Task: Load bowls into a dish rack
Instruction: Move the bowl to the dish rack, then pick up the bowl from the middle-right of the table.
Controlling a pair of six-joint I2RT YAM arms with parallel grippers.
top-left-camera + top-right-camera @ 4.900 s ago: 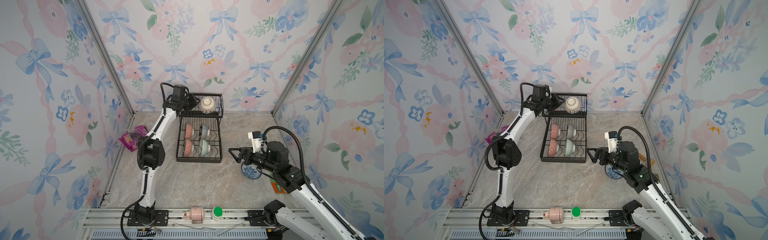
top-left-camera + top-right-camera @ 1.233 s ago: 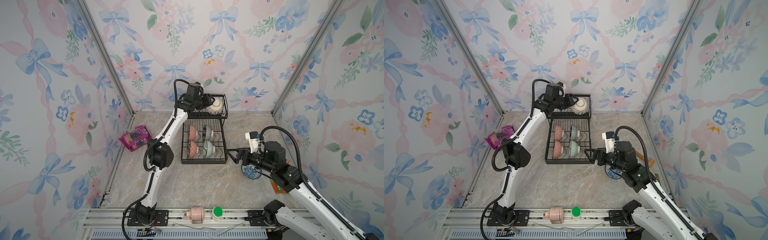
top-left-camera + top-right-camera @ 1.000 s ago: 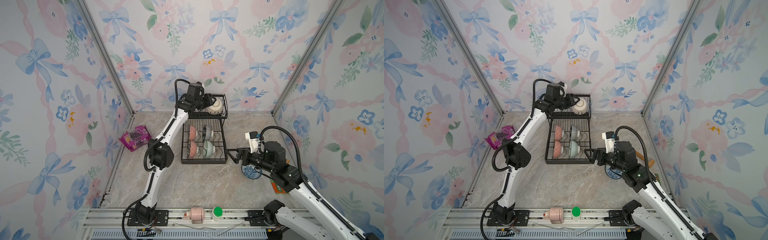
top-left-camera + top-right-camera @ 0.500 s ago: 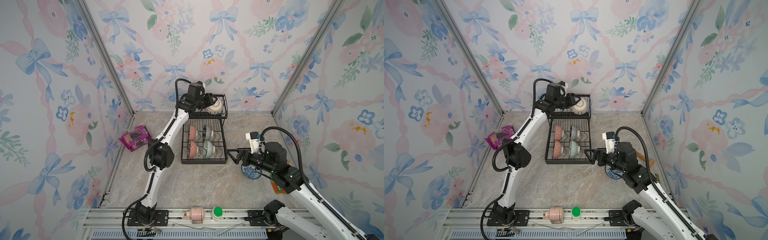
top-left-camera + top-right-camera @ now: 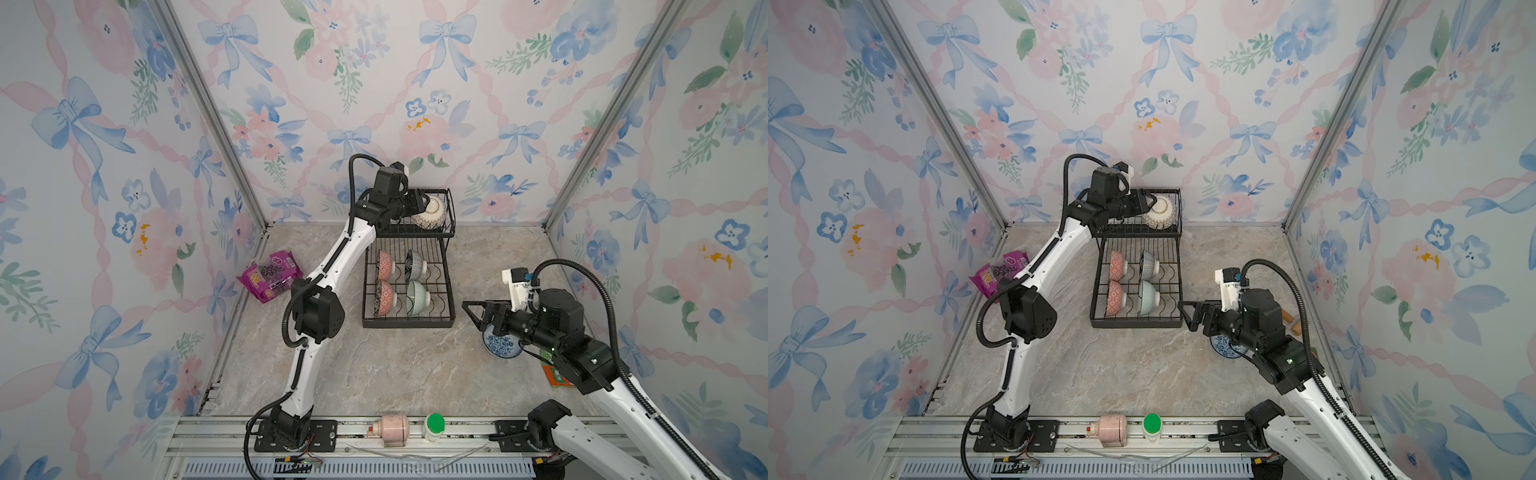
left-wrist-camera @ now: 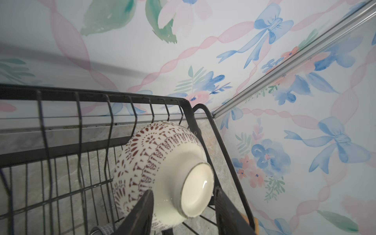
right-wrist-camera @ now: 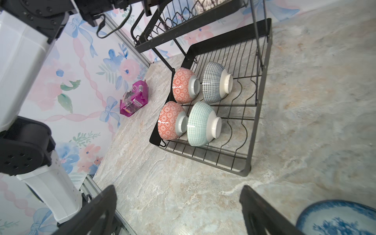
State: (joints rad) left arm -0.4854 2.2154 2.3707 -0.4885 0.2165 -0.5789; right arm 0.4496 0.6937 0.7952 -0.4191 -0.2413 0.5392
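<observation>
The black dish rack (image 5: 409, 322) stands at the back of the table. A cream bowl with a brown lattice (image 6: 154, 154) lies tipped on its side in the upper basket (image 5: 451, 208). My left gripper (image 6: 183, 191) is half open at this bowl's foot, in both top views (image 5: 422, 201) (image 5: 1148, 203). Two pink-red bowls (image 7: 183, 85) (image 7: 171, 120), a blue-lined bowl (image 7: 215, 81) and a mint bowl (image 7: 201, 124) stand on edge in the lower tier. My right gripper (image 7: 178, 187) hangs open and empty right of the rack (image 5: 473, 311). A blue floral bowl (image 5: 500, 345) sits on the table under it.
A purple snack bag (image 5: 270, 276) lies by the left wall. A pink bottle (image 5: 392, 428) and a green-capped one (image 5: 434, 424) lie on the front rail. An orange-green packet (image 5: 557, 376) sits near the right wall. Papered walls close in three sides.
Since about five seconds ago the rack and my left arm have shifted right, and the cream bowl has moved with the rack. Over the last second both arms move a little.
</observation>
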